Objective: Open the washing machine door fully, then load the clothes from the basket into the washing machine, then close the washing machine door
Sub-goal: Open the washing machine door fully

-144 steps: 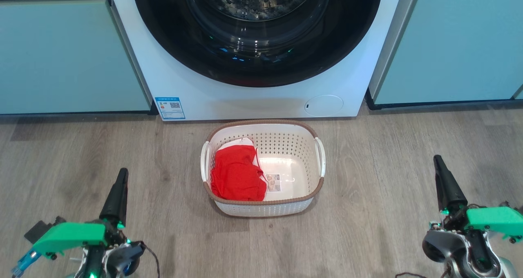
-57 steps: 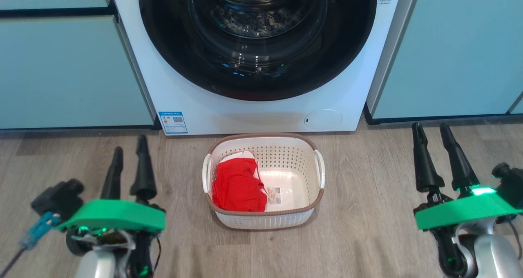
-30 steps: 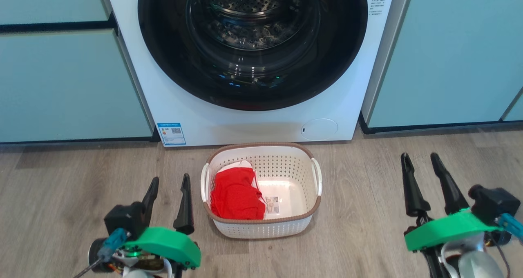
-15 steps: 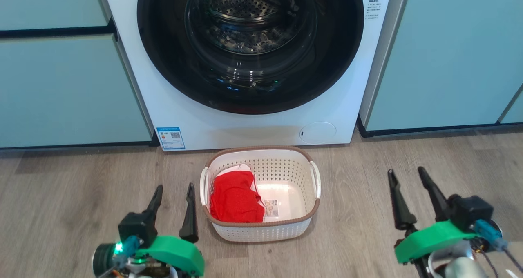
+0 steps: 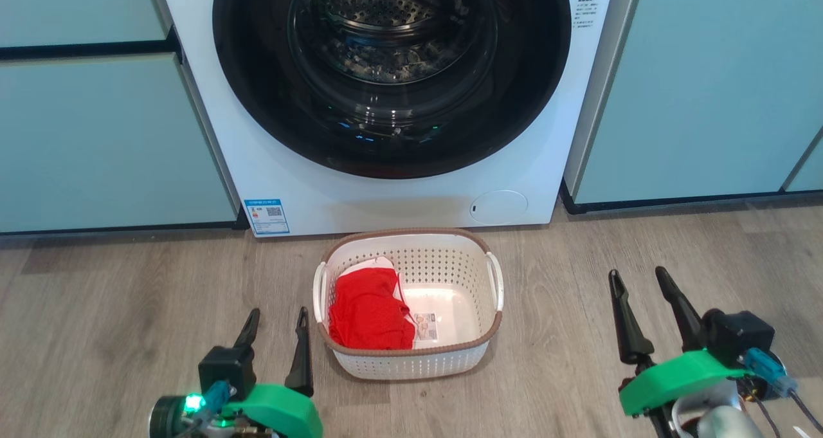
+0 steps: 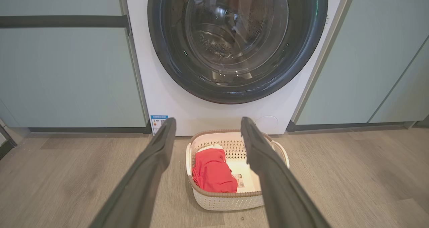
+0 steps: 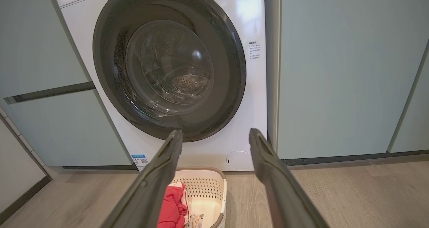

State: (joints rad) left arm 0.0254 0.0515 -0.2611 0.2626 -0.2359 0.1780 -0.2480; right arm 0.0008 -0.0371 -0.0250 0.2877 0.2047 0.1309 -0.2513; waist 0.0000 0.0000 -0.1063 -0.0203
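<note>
Two grippers, both empty, fingers spread wide apart. The left gripper has come in from farther out and now sits just beside the left near corner of the basket, with no contact seen. The right gripper has dropped lower in the head view and stands well apart from the basket on its right side. The whole head view has shifted too over the last few seconds, so part of this is camera motion. Over the last half second almost nothing changes.

Unchanged: the clothes lie in the left half of the basket as before. The washing machine door is shut as before, flush on the washing machine directly behind the basket.

Meaning for the task: likely still set-up. No step is done. Door opening has not begun, and neither gripper is up at the door. Both hang on the near side of the basket, away from the machine.

Counts:
- 1 washing machine and 1 door.
- 1 basket with 2 white handles.
- 1 red garment with 1 bit of white cloth tucked at the edge nearest the machine.
- 1 sticker on the basket bottom, just right of the clothes.
- 2 grippers, 4 fingers.
- 1 blue label behind the basket to its left.
- 1 round flap behind it to its right.
- Teal cabinets behind the basket on both sides; panel count unclear.
</note>
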